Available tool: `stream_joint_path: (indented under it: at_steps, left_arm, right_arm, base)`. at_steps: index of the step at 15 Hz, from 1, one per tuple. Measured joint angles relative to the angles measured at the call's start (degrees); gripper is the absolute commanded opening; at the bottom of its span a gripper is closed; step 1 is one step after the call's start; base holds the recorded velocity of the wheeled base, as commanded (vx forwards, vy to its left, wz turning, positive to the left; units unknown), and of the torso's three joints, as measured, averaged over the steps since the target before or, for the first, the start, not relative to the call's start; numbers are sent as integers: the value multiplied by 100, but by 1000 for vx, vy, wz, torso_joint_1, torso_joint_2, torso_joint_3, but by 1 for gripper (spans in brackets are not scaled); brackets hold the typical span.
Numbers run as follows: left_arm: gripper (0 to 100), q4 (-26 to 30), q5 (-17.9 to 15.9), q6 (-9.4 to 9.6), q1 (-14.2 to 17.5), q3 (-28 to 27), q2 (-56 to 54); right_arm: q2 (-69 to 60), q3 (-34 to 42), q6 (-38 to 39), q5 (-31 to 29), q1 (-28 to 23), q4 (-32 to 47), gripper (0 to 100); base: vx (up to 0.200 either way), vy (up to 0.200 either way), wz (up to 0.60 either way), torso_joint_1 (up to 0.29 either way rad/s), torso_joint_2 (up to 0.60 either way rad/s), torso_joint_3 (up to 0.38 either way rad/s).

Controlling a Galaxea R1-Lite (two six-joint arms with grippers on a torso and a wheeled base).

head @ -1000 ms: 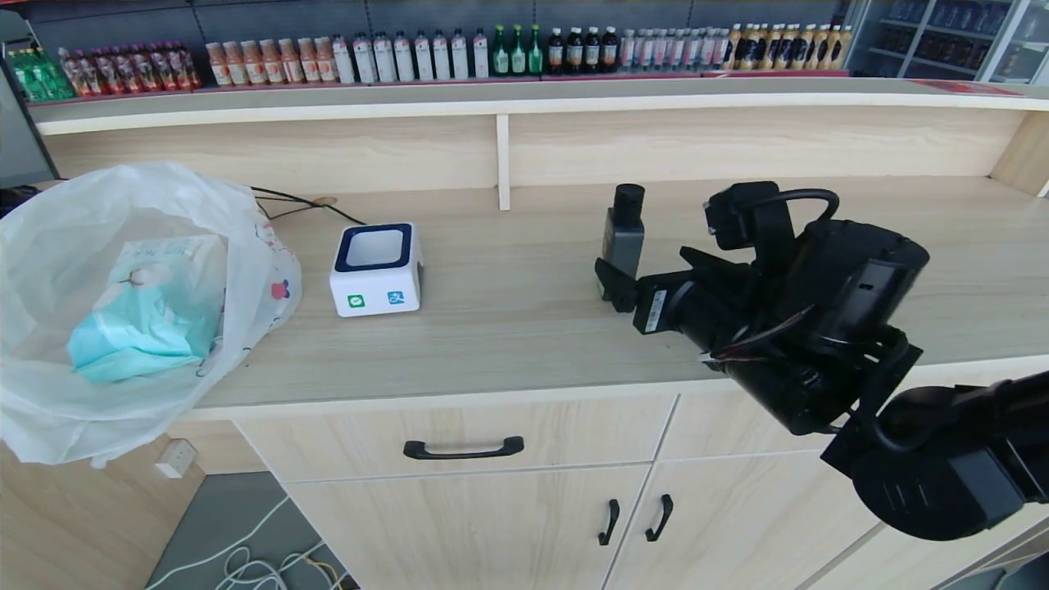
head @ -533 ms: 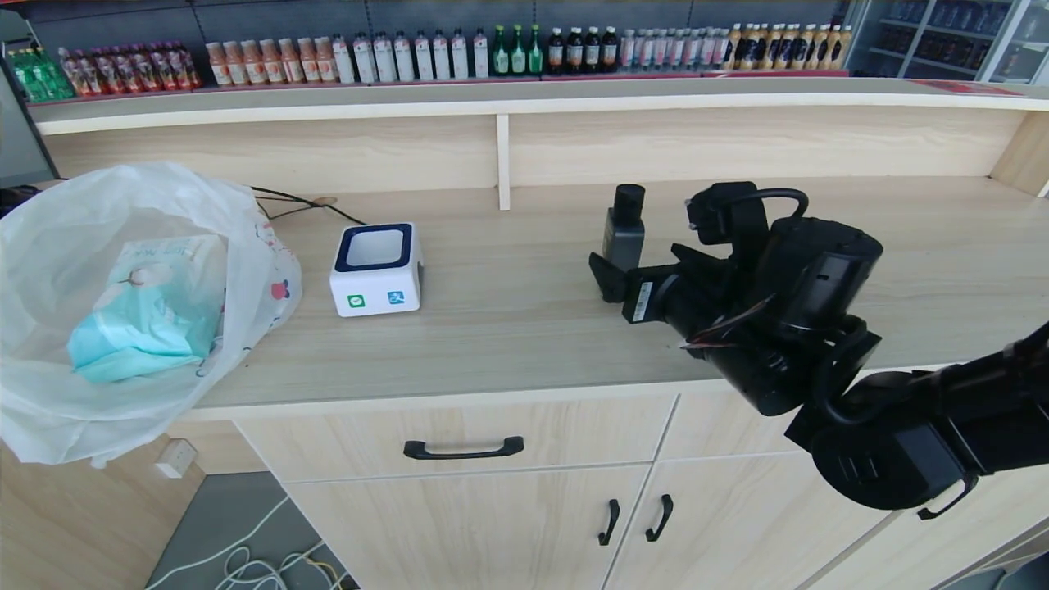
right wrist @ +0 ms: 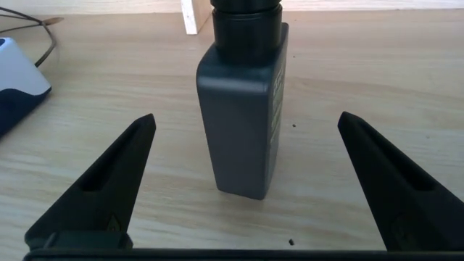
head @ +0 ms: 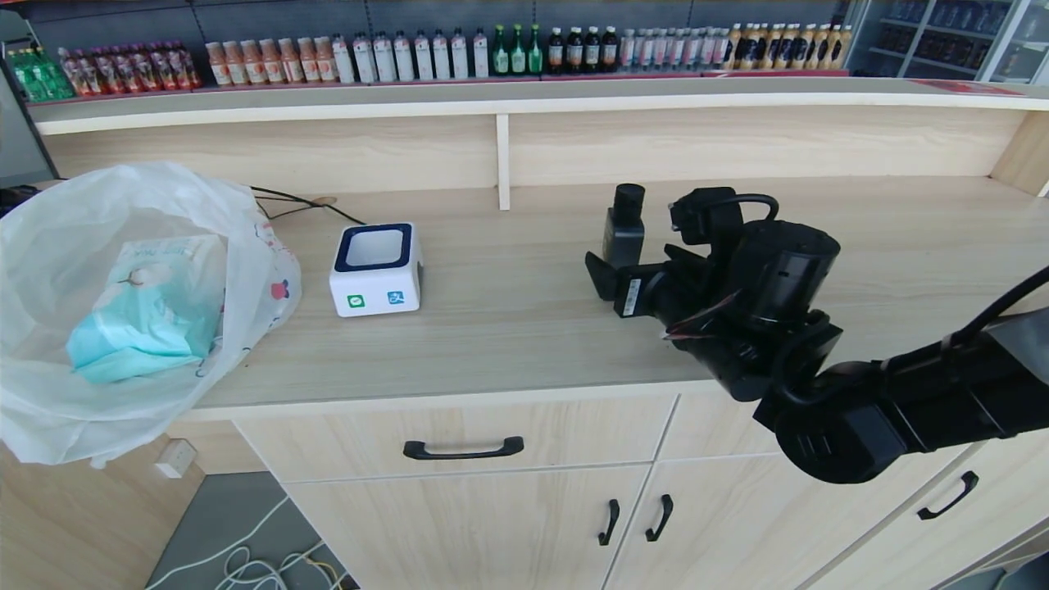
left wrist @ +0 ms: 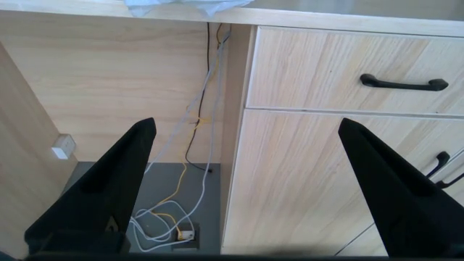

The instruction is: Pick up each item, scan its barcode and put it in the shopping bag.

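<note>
In the head view, your right gripper (head: 612,275) sits low over the counter (head: 508,336), just beside the upright dark grey bottle (head: 623,233). The white scanner (head: 376,268) and the shopping bag (head: 49,213), which holds a teal pack (head: 147,319), are well apart from it.

In the left wrist view, your left gripper (left wrist: 246,181) is spread wide, facing a cabinet drawer (left wrist: 319,65).

In the right wrist view, your right gripper's jaws are parted. The bottle is centred on the gap and touches neither finger.

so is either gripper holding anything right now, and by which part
Nothing is held. The right gripper is open, lined up on the upright grey bottle without touching it; the left gripper is open too.
</note>
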Motion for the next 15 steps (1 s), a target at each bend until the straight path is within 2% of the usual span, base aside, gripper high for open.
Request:
stream_joint_path:
  at_steps: [11, 15]
  left_arm:
    - [100, 0, 0, 0, 2, 0, 0]
    - [100, 0, 0, 0, 2, 0, 0]
  right_arm:
    - [440, -818, -20, 1, -105, 235, 100]
    - [595, -1165, -18, 4, -143, 539, 100]
  base:
    - [0, 0, 0, 0, 0, 0]
    - [0, 0, 0, 0, 0, 0]
